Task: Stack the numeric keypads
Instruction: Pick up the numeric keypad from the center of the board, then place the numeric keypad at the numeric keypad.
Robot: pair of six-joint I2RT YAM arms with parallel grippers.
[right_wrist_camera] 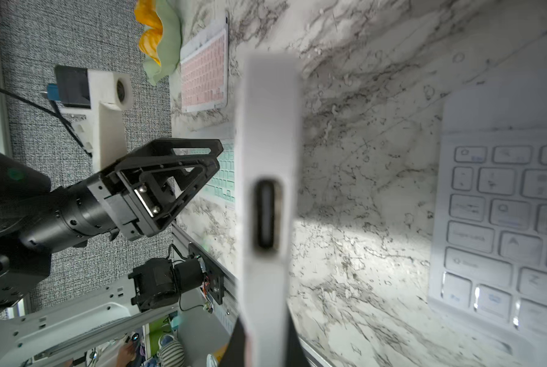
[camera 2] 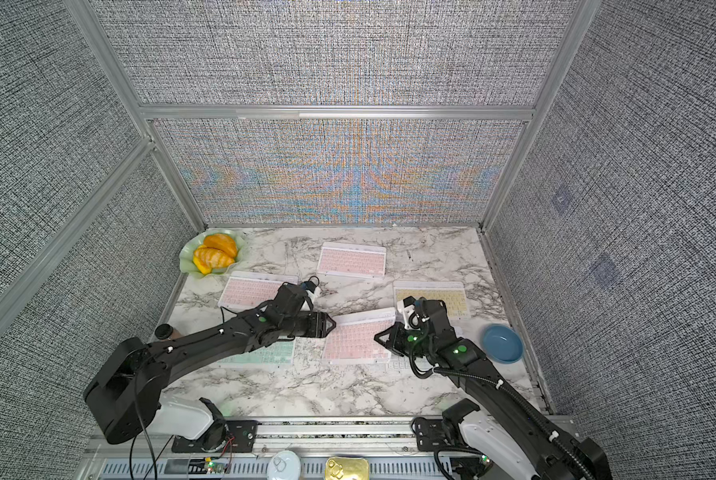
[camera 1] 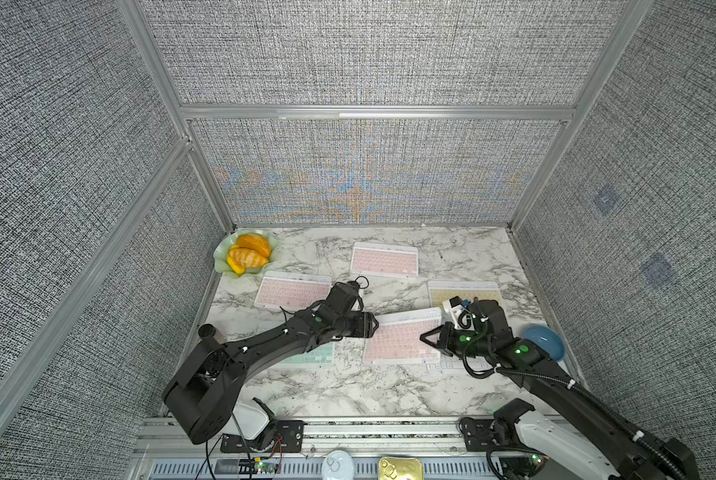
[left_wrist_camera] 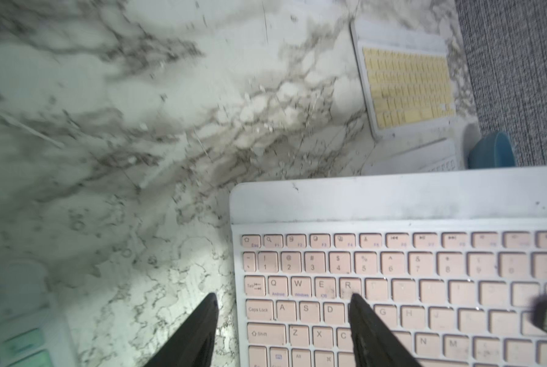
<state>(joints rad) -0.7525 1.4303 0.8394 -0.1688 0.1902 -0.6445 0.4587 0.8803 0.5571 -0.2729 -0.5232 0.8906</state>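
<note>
Mid-table, right gripper (camera 1: 423,336) pinches pink keypad (camera 1: 398,338) edge; bare marble (camera 1: 348,386) nearside.

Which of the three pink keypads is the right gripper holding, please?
The pink keypad nearest the robot: the right gripper is shut on its edge. The other two pink keypads lie farther back, ungripped.

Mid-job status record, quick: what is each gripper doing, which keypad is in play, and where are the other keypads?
right gripper: shut on the right edge of the centre pink keypad
left gripper: open, fingers straddling that keypad's left edge
lying on the table: back pink keypad, left pink keypad, yellow keypad, mint green keypad partly under the left arm, white keypad
also there: blue bowl, green dish of orange fruit
</note>
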